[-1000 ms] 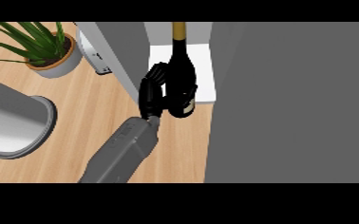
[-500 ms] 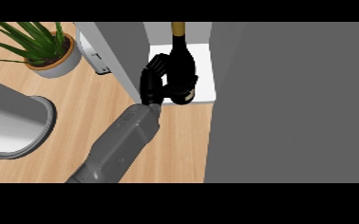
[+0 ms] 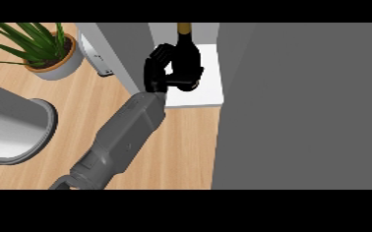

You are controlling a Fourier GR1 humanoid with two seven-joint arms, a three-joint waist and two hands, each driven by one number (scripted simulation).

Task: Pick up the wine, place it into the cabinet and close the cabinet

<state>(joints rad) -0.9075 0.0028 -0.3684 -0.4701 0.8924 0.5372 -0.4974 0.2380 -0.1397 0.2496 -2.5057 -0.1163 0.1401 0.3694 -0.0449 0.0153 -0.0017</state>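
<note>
Home kitchen, viewed steeply from above. Identified by a light wooden counter [image 3: 181, 142] with a grey cabinet [image 3: 291, 103] along its right edge, door [image 3: 116, 49] swung open, white shelf [image 3: 210, 78] inside with a dark wine bottle [image 3: 187, 54] held over it. Further marked by a green potted plant [image 3: 44, 54] at the counter's far left corner and a round grey vessel [image 3: 22, 132], partly cut off, at its left edge.

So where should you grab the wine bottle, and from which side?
Grab the wine bottle round its wide dark body, not the thin neck with the gold top. It is held over the white shelf, with a grey wall close on its right, so come from the left. The left hand is curled round the body from that side.
</note>
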